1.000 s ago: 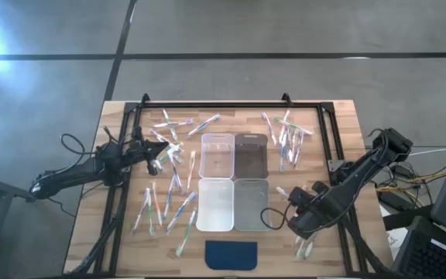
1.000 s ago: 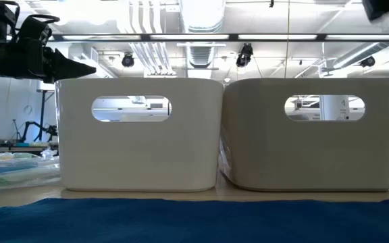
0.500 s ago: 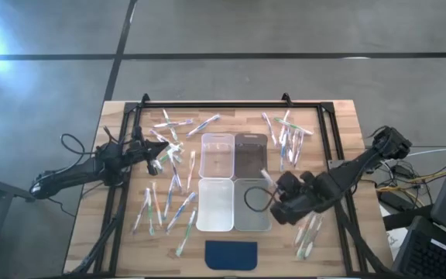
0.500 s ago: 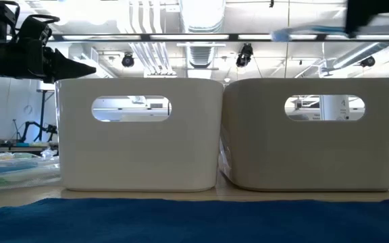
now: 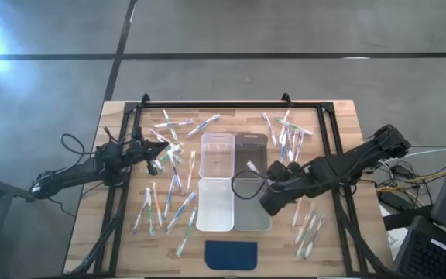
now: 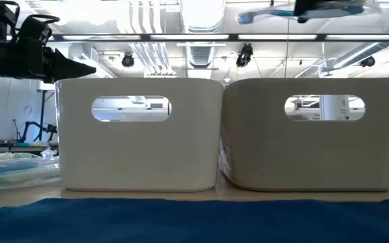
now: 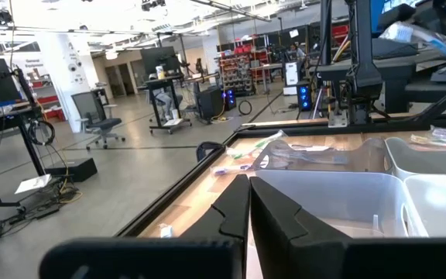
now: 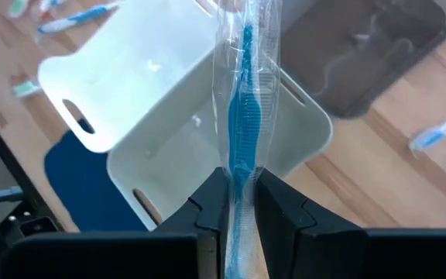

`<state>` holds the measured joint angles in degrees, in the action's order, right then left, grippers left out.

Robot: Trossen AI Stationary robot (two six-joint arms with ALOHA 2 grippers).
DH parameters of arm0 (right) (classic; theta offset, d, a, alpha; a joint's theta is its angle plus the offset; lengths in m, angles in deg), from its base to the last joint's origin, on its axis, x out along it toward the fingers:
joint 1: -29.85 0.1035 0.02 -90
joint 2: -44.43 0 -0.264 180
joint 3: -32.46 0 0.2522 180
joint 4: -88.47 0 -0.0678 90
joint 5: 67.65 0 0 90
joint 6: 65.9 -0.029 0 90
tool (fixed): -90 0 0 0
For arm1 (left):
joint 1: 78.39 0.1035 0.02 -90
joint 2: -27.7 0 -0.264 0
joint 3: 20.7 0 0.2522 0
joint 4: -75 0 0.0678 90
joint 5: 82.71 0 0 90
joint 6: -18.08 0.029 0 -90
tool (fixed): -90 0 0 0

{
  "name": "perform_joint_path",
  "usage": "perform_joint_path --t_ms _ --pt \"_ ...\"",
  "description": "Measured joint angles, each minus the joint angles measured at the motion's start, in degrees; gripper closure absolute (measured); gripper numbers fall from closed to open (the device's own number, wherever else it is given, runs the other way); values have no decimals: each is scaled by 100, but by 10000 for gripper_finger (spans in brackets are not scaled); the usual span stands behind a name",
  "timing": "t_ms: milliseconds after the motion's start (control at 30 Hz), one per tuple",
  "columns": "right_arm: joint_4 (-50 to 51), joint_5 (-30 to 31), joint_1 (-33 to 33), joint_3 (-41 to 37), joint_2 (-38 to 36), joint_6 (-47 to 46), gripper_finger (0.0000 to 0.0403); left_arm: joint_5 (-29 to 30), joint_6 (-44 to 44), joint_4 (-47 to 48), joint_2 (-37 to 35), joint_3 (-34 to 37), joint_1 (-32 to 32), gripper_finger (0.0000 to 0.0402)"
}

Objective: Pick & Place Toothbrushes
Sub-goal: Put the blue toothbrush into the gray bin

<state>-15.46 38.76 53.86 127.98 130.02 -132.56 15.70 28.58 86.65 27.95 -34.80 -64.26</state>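
Right gripper (image 5: 260, 175) is over the four bins, above the seam between the near-right bin (image 5: 252, 205) and the dark far-right bin (image 5: 251, 154). Its fingers (image 8: 211, 208) are pinched on one blue toothbrush in a clear wrapper (image 8: 244, 116). The brush's long axis runs across the fingertips, crosswise to the gripper. In the high view one end (image 5: 250, 165) points toward the table's left-far side, over the dark bin. In the low view the brush (image 6: 265, 13) lies roughly level, well above the bin rims.

Left gripper (image 5: 161, 159) sits over the left-hand scatter of brushes, near the far-left bin (image 5: 217, 155). Fingers (image 7: 235, 213) are closed together, nothing between them.

Counts: 4 bins in a 2x2 block at table centre; far-left clear, far-right dark, the two near ones whitish, near-left (image 5: 215, 205). 1 dark blue pad (image 5: 231, 253) at the near edge, just in front of the bins. 2 arms. 1 brush held.

Loose toothbrushes: too many and too thin for an exact count. 3 groups: the largest on the left of the bins (image 5: 169, 205), lying at mixed angles, mostly along the near-far direction; approx a dozen at far right (image 5: 287, 136), mostly near-far; a handful at near right (image 5: 308, 229), slanted.
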Motion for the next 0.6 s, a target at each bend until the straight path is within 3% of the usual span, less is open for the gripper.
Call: perform_joint_path --t_ms 233,600 --pt "-243 -7 -203 39 2 412 363 1 0 0 0 0 -2 385" --pt "-689 158 -296 21 173 112 367 1 0 0 -2 0 -7 385"
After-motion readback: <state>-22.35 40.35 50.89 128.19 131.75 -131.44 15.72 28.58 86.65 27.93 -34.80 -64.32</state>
